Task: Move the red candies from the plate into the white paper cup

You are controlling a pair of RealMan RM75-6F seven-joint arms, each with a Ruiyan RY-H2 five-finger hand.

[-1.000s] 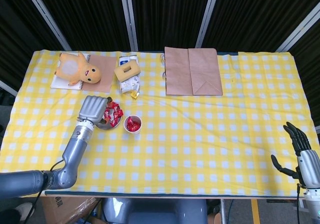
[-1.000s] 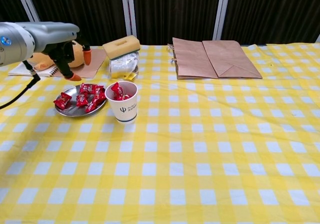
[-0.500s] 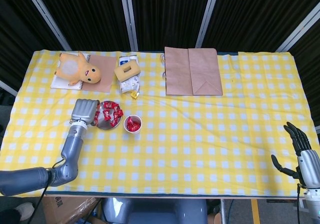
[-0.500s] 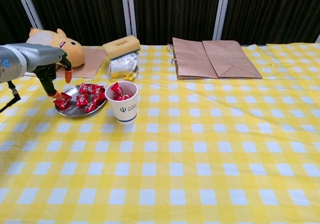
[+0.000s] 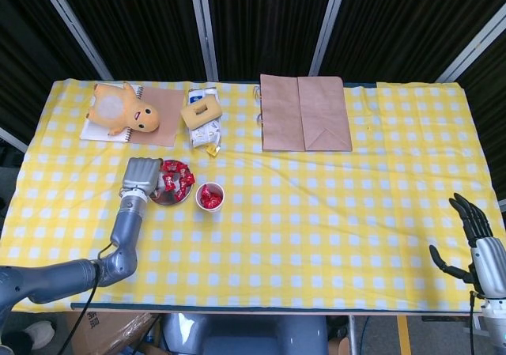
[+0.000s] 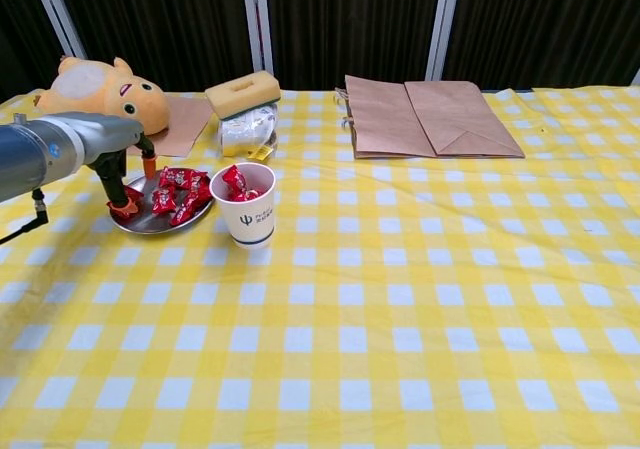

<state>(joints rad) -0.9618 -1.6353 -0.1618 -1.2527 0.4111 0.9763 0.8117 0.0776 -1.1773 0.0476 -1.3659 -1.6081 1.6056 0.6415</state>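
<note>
1. Your left hand (image 6: 128,174) has dropped back onto the far-left edge of the plate (image 6: 150,223) after lifting away; its fingertips now touch a red candy (image 6: 124,204) there. Whether it actually grips the candy, I cannot tell.
2. That suggests another pick is starting.
3. The red candies (image 6: 181,193) are small, crinkly wrapped pieces; several lie on the plate, a few sit in the white paper cup (image 6: 250,207) just right of it.
4. Your right hand (image 5: 474,230) hangs open and empty, well away from the plate.
</note>
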